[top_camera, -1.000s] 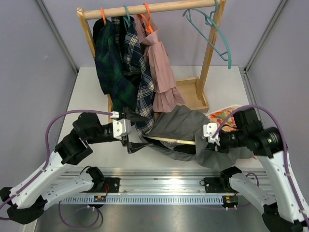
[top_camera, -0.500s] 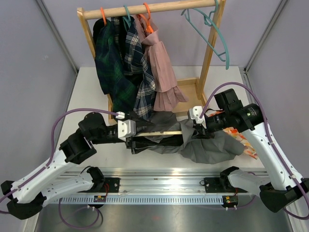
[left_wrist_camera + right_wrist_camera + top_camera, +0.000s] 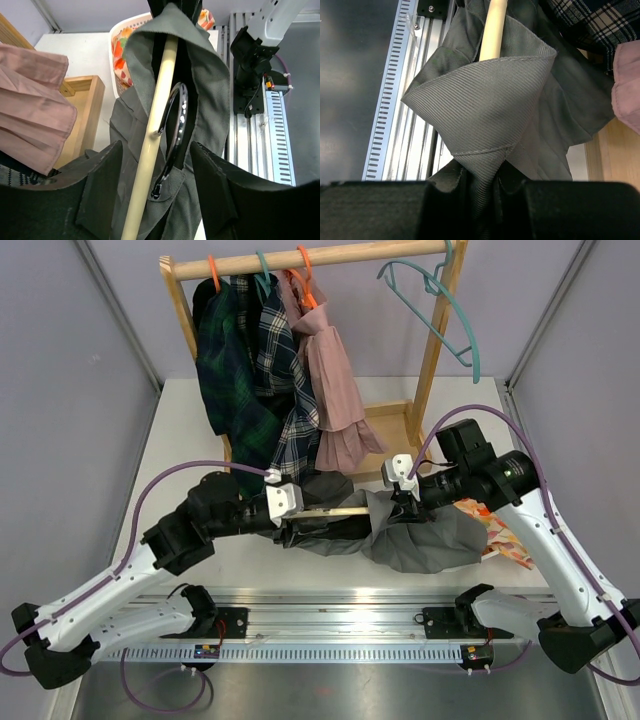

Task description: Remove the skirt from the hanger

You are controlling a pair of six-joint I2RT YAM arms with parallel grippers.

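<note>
The grey skirt (image 3: 425, 538) hangs bunched over a pale wooden hanger bar (image 3: 338, 510) held low in front of the rack. My right gripper (image 3: 399, 499) is shut on a fold of the skirt (image 3: 490, 105), with the bar's end (image 3: 493, 25) showing above that fold. My left gripper (image 3: 293, 513) is at the bar's left end. In the left wrist view its jaws stand apart on either side of the bar (image 3: 159, 107), the metal hook (image 3: 176, 127) and the skirt's cloth (image 3: 212, 95), with gaps on both sides. My left gripper (image 3: 156, 152) is open.
A wooden clothes rack (image 3: 437, 335) stands behind, carrying dark plaid garments (image 3: 250, 370), a pink skirt (image 3: 335, 390) and a bare teal hanger (image 3: 450, 315). A basket of colourful cloth (image 3: 505, 535) lies at the right. A metal rail (image 3: 340, 625) runs along the near edge.
My right gripper has pulled the skirt leftward and toward the rack, bunching it along the bar. My left gripper has moved right along the hanger and its jaws have narrowed.
</note>
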